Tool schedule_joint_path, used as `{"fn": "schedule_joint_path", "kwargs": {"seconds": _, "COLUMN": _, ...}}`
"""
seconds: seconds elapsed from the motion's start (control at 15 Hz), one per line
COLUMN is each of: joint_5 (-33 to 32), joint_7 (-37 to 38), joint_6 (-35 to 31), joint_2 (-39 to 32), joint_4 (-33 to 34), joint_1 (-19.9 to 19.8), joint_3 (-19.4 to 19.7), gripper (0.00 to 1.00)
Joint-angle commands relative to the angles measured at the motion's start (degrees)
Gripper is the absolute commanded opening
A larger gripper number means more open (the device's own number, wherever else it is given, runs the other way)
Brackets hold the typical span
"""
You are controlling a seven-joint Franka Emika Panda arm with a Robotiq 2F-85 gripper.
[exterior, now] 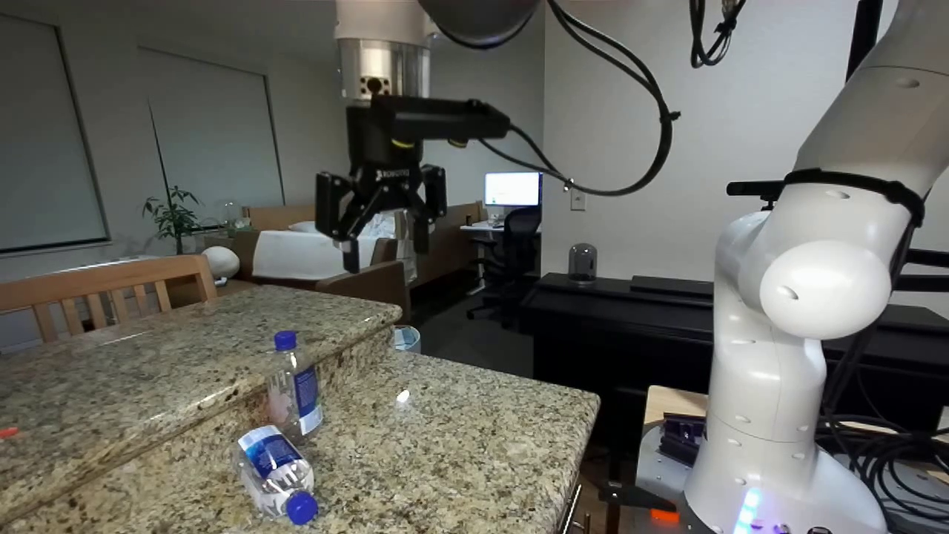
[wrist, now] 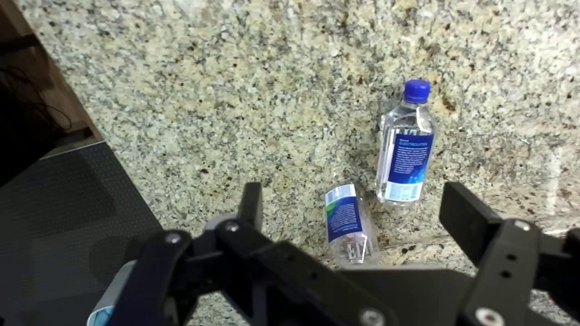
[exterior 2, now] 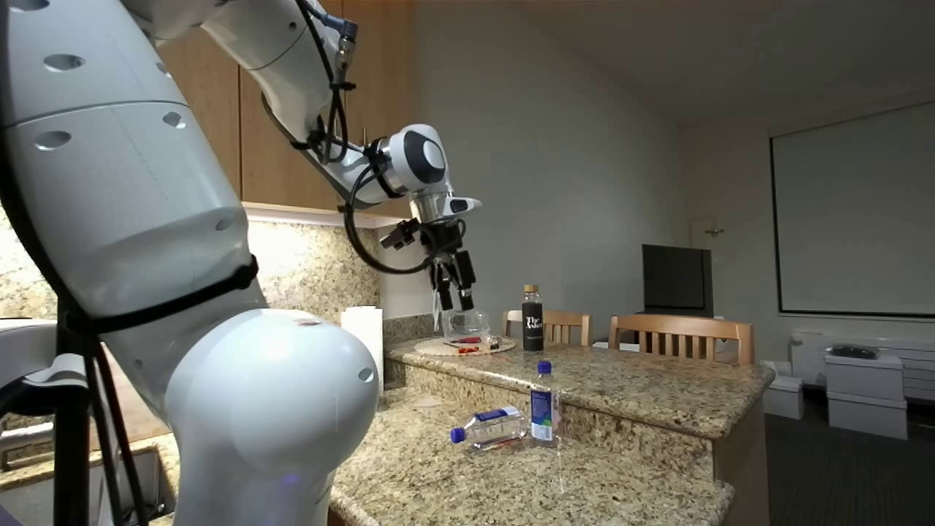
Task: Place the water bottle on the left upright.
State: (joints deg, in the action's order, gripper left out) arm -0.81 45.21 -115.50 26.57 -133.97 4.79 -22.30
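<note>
The water bottle, clear with a blue cap and blue label, lies on its side on the lower granite counter in both exterior views (exterior: pixel 273 461) (exterior 2: pixel 498 429) and the wrist view (wrist: pixel 408 158). A near-identical bottle stands upright close beside its base end in both exterior views (exterior: pixel 293 393) (exterior 2: pixel 543 413); in the wrist view this upright bottle (wrist: pixel 345 215) has its cap hidden behind the gripper. My gripper (exterior: pixel 385 248) is open and empty, pointing down high above the counter, apart from both bottles. It also shows open in an exterior view (exterior 2: pixel 456 298) and the wrist view (wrist: pixel 353 201).
A raised granite ledge (exterior: pixel 185 348) runs right behind the bottles. On it stand a dark-labelled bottle (exterior 2: pixel 532 325) and a round mat (exterior 2: pixel 431 348) with small items. The lower counter's edge (exterior: pixel 586 437) drops off towards the robot base. Wooden chairs (exterior 2: pixel 679 329) stand beyond.
</note>
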Motion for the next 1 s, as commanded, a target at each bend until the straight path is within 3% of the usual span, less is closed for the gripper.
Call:
{"fn": "schedule_joint_path", "kwargs": {"seconds": 0.0, "joint_5": -2.0, "joint_7": 14.5, "joint_6": -12.8, "joint_2": -0.8, "joint_4": -6.9, "joint_1": 0.8, "joint_3": -5.3, "gripper": 1.0}}
{"fn": "schedule_joint_path", "kwargs": {"seconds": 0.07, "joint_5": -3.1, "joint_7": 19.2, "joint_6": -17.5, "joint_2": -1.4, "joint_4": -8.9, "joint_1": 0.1, "joint_3": -7.7, "gripper": 1.0}}
{"fn": "schedule_joint_path", "kwargs": {"seconds": 0.27, "joint_5": -6.4, "joint_7": 29.2, "joint_6": -21.1, "joint_2": -3.8, "joint_4": -10.6, "joint_1": 0.8, "joint_3": -10.5, "gripper": 1.0}}
{"fn": "schedule_joint_path", "kwargs": {"seconds": 0.4, "joint_5": -6.1, "joint_7": 26.7, "joint_6": -18.9, "joint_2": -3.9, "joint_4": -9.7, "joint_1": 2.7, "joint_3": -8.4, "gripper": 1.0}}
{"fn": "schedule_joint_path", "kwargs": {"seconds": 0.8, "joint_5": -4.5, "joint_7": 26.8, "joint_6": -20.2, "joint_2": -5.0, "joint_4": -10.5, "joint_1": 4.1, "joint_3": -7.7, "gripper": 1.0}}
{"fn": "schedule_joint_path", "kwargs": {"seconds": 0.93, "joint_5": -10.4, "joint_7": 31.4, "joint_6": -23.4, "joint_2": -4.4, "joint_4": -13.4, "joint_1": 3.5, "joint_3": -11.0, "gripper": 1.0}}
